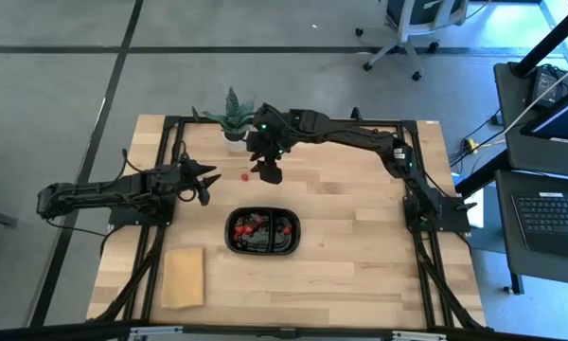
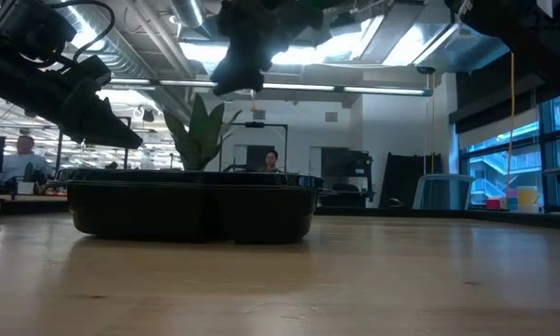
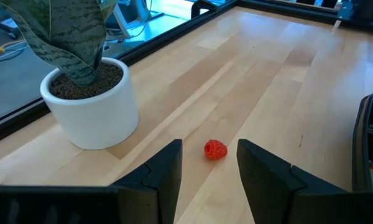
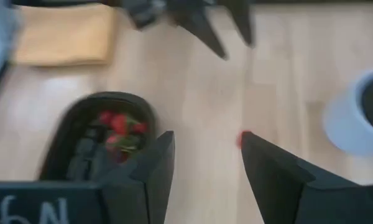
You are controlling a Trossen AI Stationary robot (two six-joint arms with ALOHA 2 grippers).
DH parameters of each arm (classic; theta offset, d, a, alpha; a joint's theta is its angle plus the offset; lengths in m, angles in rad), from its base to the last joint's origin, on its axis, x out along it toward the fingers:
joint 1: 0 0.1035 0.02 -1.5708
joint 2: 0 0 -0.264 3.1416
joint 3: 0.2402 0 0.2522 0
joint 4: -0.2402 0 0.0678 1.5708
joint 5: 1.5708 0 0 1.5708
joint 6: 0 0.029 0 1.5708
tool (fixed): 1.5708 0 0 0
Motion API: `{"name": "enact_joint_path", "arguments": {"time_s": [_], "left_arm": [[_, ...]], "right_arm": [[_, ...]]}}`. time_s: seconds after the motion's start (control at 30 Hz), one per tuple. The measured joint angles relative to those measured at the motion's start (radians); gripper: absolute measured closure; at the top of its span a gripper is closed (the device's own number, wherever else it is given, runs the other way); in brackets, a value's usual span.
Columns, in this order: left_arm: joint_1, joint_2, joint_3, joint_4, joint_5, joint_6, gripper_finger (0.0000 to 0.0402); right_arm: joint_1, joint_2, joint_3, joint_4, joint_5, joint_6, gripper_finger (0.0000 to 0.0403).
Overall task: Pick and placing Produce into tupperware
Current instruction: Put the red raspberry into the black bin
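A: What is the biggest thing here?
B: The table (image 1: 360, 246), pale wood planks with a smooth grain, framed by black rails.

A: And the arms?
B: Two dark jointed arms. The left gripper (image 1: 206, 182) hangs over the table's left part, its pointed black fingers (image 3: 158, 177) apart with nothing between them. The right gripper (image 1: 268, 170) sits near the far edge beside the plant, its pointed fingers (image 4: 270, 168) also apart and empty.

A: Where is the tray?
B: The tray (image 1: 235, 232), a glossy black plastic oval with rounded corners and a centre divider, lies near the middle of the table. Small red pieces (image 1: 250, 225) with a few dark bits sit in its left compartment.

A: Anything else?
B: A flat tan rectangular block (image 1: 183, 277) lies near the front-left corner. A spiky green plant (image 1: 235, 114) stands in a smooth white round pot (image 3: 93, 109) at the far edge.

A: Any loose fruit?
B: One bumpy red berry (image 3: 216, 149) lies on the bare wood between the two grippers, apart from the tray.
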Motion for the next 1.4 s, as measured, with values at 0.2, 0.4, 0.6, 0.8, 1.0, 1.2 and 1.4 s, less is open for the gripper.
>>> {"name": "enact_joint_path", "arguments": {"time_s": [0.2, 0.4, 0.6, 0.8, 1.0, 1.2, 1.4], "left_arm": [[0.000, 0.000, 0.000, 0.000, 0.000, 0.000, 0.0255], [0.000, 0.000, 0.000, 0.000, 0.000, 0.000, 0.0255], [0.000, 0.000, 0.000, 0.007, -0.002, 0.000, 0.0255], [0.002, 0.000, 0.000, 0.013, -0.005, 0.000, 0.0255], [0.003, 0.000, 0.000, 0.062, -0.005, 0.000, 0.0255], [0.003, 0.000, 0.000, 0.111, -0.005, 0.001, 0.0255], [0.003, 0.000, 0.000, 0.117, -0.005, 0.001, 0.0255]], "right_arm": [[-0.007, -0.001, -0.016, 0.152, -0.100, 0.000, 0.0216], [-0.018, -0.020, -0.230, 0.326, -0.054, 0.081, 0.0216], [-0.034, -0.229, -0.630, 0.630, -0.058, 0.163, 0.0216], [-0.074, -0.523, -1.072, 0.897, -0.021, 0.213, 0.0216], [-0.115, -0.789, -1.441, 1.110, -0.021, 0.216, 0.0216], [-0.186, -1.029, -1.710, 1.222, -0.022, 0.286, 0.0216], [-0.260, -1.272, -1.932, 1.360, -0.022, 0.373, 0.0216]]}}
